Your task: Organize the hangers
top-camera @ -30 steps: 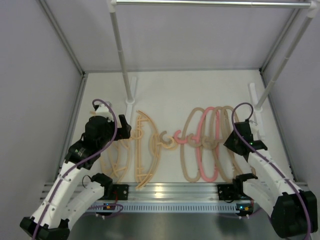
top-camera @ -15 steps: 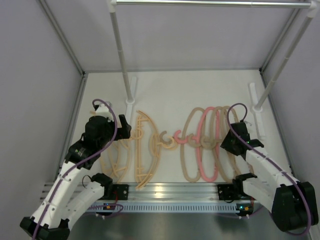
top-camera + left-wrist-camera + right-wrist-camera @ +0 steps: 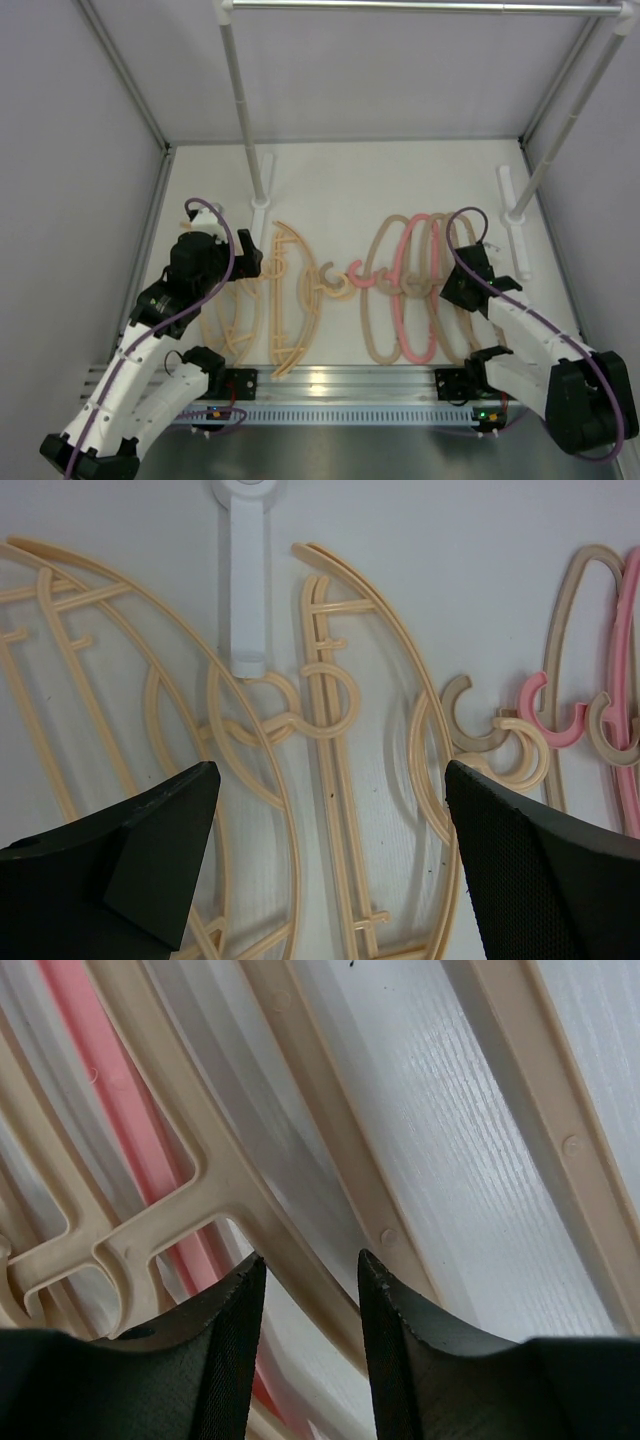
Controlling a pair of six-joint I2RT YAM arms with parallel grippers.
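Table (image 3: 330, 180): white, walled by grey panels on three sides, every hanger lying flat on it.
Rack (image 3: 430, 8): metal rail across the top on two slanting poles, white feet resting on the table to left and right.
Peach-tan hangers (image 3: 285, 300): with crossbars, overlapped on the left half, hooks turned right; one hook just beside a white rack foot (image 3: 247, 580).
Beige hangers (image 3: 375, 300): overlapped in a row on the right half, hooks turned left toward the peach-tan group.
Pink hanger (image 3: 399, 290): among the beige ones, overlapped on both sides.
Left gripper (image 3: 330, 775): fingers wide apart, nothing between them, hovering over the peach-tan hangers.
Right gripper (image 3: 312, 1270): low over the right end of the beige row, fingers narrowly apart astride one beige bar; clamped or only straddling, cannot tell.
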